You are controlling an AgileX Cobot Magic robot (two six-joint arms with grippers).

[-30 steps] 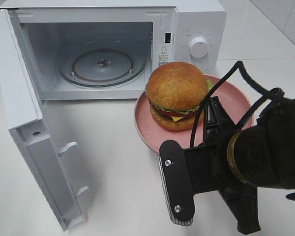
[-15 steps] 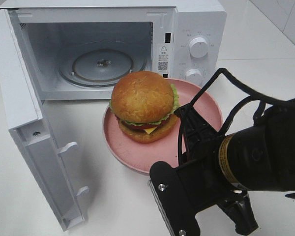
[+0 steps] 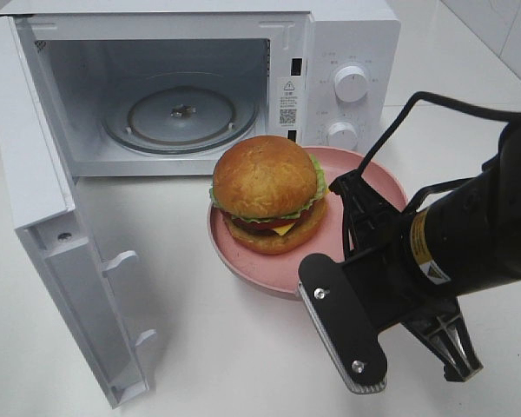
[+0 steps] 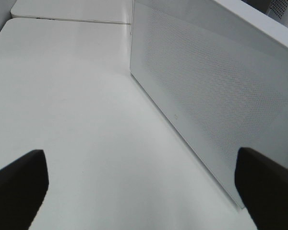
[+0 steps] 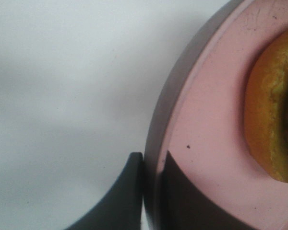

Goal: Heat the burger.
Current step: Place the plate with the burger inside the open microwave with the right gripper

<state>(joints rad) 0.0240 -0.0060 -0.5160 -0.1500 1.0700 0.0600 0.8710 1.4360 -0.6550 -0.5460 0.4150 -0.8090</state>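
The burger point(image 3: 267, 193) sits on a pink plate point(image 3: 356, 169) just in front of the open microwave point(image 3: 347, 35). The right gripper point(image 5: 152, 158) is clamped on the plate's rim; the left gripper point(image 4: 143, 189) hangs spread wide over the table point(image 4: 77, 105) beside the door point(image 4: 206, 96)

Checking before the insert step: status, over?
Right end effector shut on pink plate rim; left end effector open, by the microwave door. Burger on plate, in front of open microwave. Nothing seen blocking the cavity.
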